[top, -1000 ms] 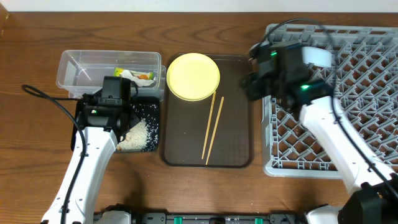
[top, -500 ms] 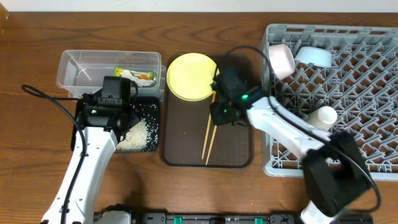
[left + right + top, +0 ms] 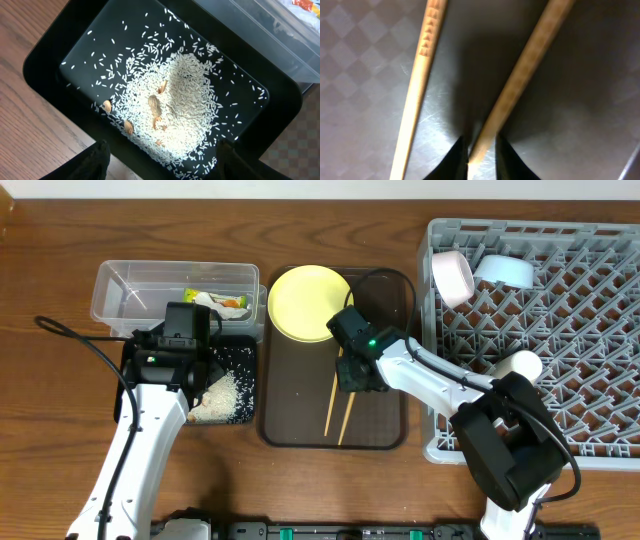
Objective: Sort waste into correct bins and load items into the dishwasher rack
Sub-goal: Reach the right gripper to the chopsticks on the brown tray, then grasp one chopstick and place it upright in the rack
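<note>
In the right wrist view my right gripper (image 3: 481, 157) is shut on one wooden chopstick (image 3: 530, 65), which passes between its dark fingers. The other chopstick (image 3: 422, 75) lies free to its left. From overhead, that gripper (image 3: 352, 376) is low over the dark brown serving tray (image 3: 385, 415), below the yellow plate (image 3: 311, 302). My left gripper (image 3: 161, 146) hangs open above the rice (image 3: 175, 100) in the black tray (image 3: 45, 65), holding nothing. The snack wrapper (image 3: 222, 302) lies in the clear tub (image 3: 120, 295). The grey rack (image 3: 570, 410) holds a light blue bowl (image 3: 505, 272), a light pink bowl (image 3: 452, 277) and a white cup (image 3: 520, 365).
A few brown nut-like bits (image 3: 154, 105) lie among the rice. The clear tub's edge (image 3: 260, 55) runs just behind the black tray. The right arm (image 3: 440, 385) stretches from the rack's left wall across the serving tray. Bare wooden table (image 3: 60, 440) shows at the left and front.
The right arm has swung from over the rack to the serving tray, dropped onto the chopsticks, and its jaws have narrowed onto one. The left arm has not moved.
</note>
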`<action>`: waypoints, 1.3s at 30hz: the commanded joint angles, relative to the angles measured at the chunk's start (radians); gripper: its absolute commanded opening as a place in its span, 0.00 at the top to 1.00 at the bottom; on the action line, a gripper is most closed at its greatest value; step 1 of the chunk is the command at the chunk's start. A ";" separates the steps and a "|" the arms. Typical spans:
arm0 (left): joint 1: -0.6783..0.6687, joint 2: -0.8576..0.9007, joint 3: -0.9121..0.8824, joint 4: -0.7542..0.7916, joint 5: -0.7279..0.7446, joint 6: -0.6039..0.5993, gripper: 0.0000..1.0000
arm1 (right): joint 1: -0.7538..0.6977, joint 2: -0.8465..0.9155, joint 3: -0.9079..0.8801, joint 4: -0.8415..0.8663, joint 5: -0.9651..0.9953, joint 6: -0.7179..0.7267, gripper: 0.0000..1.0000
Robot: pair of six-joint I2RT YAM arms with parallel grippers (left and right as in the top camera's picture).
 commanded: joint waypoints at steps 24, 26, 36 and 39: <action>0.004 0.001 -0.004 -0.003 -0.002 -0.013 0.29 | -0.309 -0.411 0.007 -0.141 0.056 -0.241 0.99; 0.004 0.001 -0.004 -0.002 -0.002 -0.013 0.29 | -0.338 -0.407 0.005 -0.166 0.055 -0.241 0.99; 0.004 0.001 -0.004 0.001 -0.002 -0.013 0.29 | -0.396 -0.401 -0.032 -0.190 0.067 -0.241 0.99; 0.004 0.001 -0.004 0.001 -0.002 -0.013 0.29 | -0.396 -0.401 -0.051 -0.187 0.078 -0.241 0.99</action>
